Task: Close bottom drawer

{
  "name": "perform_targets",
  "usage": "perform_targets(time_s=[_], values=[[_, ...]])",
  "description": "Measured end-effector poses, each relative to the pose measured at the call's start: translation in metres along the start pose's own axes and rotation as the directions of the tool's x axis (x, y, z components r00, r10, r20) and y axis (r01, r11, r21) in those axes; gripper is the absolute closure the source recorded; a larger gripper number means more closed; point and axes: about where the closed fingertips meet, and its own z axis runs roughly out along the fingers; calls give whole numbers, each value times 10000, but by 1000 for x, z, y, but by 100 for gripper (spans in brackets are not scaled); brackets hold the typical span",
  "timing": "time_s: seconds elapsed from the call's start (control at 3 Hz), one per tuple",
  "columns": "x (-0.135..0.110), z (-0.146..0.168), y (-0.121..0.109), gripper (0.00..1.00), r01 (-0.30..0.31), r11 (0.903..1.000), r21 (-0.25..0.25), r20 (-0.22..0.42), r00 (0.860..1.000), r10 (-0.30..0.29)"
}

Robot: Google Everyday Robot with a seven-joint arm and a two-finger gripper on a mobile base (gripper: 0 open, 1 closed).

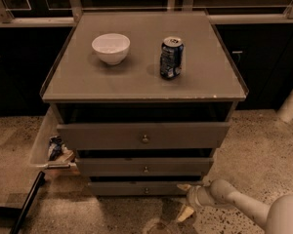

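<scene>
**Bottom drawer, lowest tier of the desk, apparently not yet shut.**
The gripper, jaws spread and holding nothing, sits at the front's right end, seemingly touching it. A dark gap above the front suggests the drawer is partly out, so the push home seems left to do. A bowl and can stand on top.

We see a white bowl and a dark blue soda can standing upright, well apart, on the bench. Left of the bench, a pale bin holds crumpled packets. The gripper sits low at the bench's front right corner, over speckled floor.
</scene>
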Motion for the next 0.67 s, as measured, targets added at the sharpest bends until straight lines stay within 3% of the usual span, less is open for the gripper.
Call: perform_targets(time_s=[0.33, 0.67], values=[[0, 0, 3, 0, 0, 10000, 0, 0, 10000, 0], [4, -14, 22, 0, 106, 9999, 55, 35, 9999, -107]])
